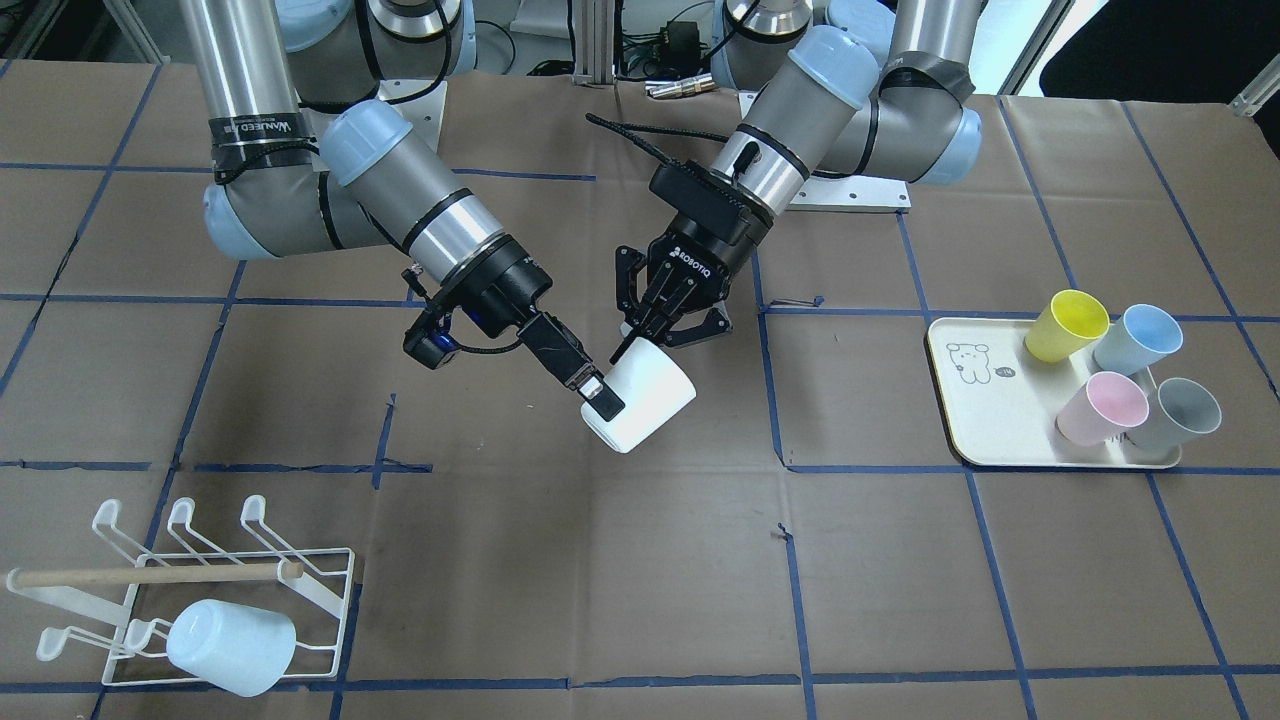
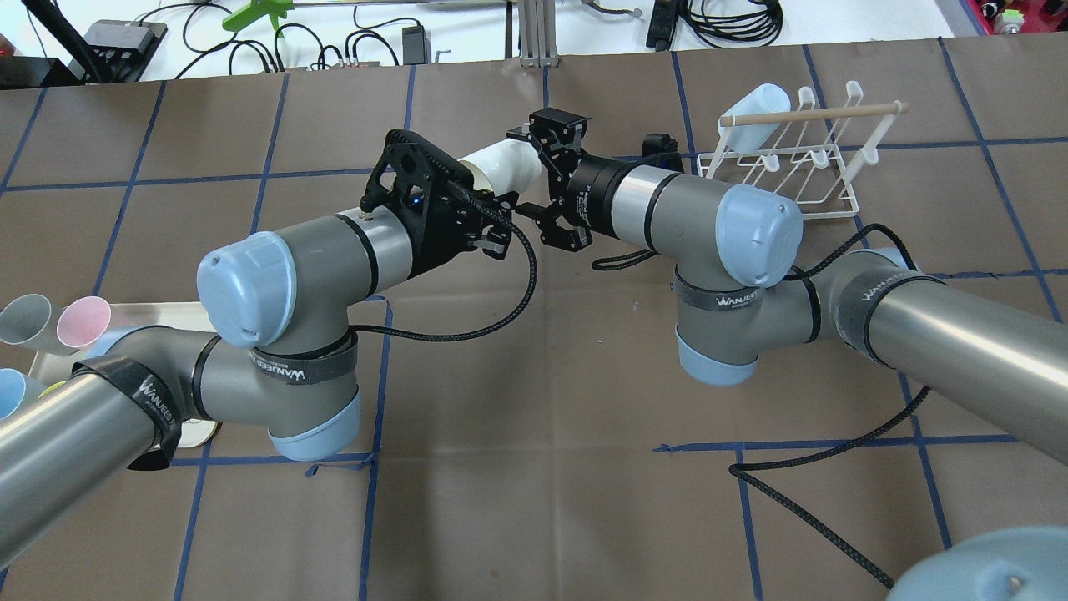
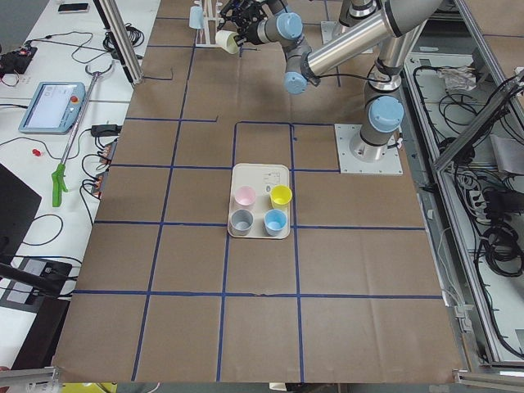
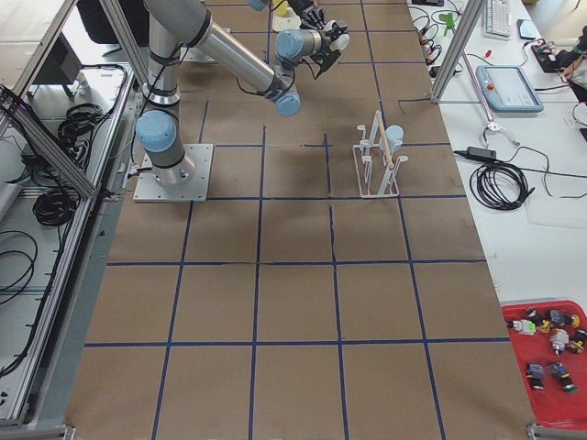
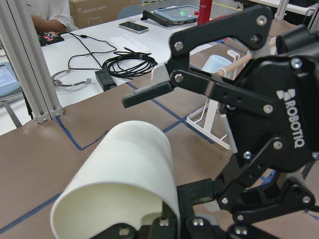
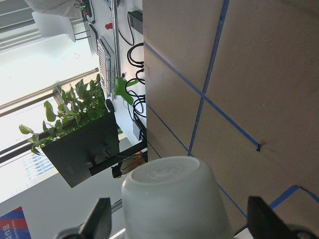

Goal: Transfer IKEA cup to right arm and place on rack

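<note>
Tray sat well off the left gripper's outer side, held yellow cup, blue cup, pink cup, grey cup, pale cup sat far opposite.

Brown paper-covered table, white wire rack, cream tray

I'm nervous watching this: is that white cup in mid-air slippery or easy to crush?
The white cup looks smooth-walled, so probably a bit slippery. It shows no dent where the left hand grips it, so likely stiff. Laid sideways, its round wall might roll.
</note>
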You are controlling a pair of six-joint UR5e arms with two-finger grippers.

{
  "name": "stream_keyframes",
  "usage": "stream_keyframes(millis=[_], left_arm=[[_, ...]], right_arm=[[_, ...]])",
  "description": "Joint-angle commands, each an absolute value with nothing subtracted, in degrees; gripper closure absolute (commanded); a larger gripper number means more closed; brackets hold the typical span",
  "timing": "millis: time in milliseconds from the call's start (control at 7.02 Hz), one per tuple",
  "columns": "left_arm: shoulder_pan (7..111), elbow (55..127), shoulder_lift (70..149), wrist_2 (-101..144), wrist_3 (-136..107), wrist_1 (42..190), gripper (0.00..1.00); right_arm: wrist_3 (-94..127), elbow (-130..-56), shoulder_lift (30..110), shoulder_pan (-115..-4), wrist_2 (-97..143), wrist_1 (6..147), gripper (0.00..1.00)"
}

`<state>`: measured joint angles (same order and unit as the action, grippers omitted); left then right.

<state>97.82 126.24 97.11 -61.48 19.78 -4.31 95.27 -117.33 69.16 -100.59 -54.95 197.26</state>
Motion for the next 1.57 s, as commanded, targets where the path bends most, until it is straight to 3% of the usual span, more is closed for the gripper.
stream_keyframes(millis=[0,854,997,1139,1281,1424], left_arm=[[97.8,126.3,97.1,-61.4,19.8,-4.3,1.00],[97.8,126.2,96.9,-61.4,19.5,-4.3,0.99],[97.8,126.2,96.9,-61.4,19.5,-4.3,0.99],[97.8,126.2,96.9,-61.4,19.5,-4.3,0.99],[97.8,126.1,96.9,-61.4,19.5,-4.3,0.99],[97.8,126.1,96.8,-61.4,19.5,-4.3,0.98]], right_arm=[[95.3,-117.2,69.0,-100.9,-55.0,197.0,0.05],[95.3,-115.3,67.0,-101.7,-54.9,196.8,0.05],[95.3,-115.4,67.1,-101.7,-54.9,196.8,0.10],[95.2,-115.4,67.1,-101.7,-54.7,196.8,0.36],[95.2,-115.3,67.3,-101.7,-54.5,196.8,0.48],[95.3,-115.3,67.4,-101.7,-54.4,196.8,0.50]])
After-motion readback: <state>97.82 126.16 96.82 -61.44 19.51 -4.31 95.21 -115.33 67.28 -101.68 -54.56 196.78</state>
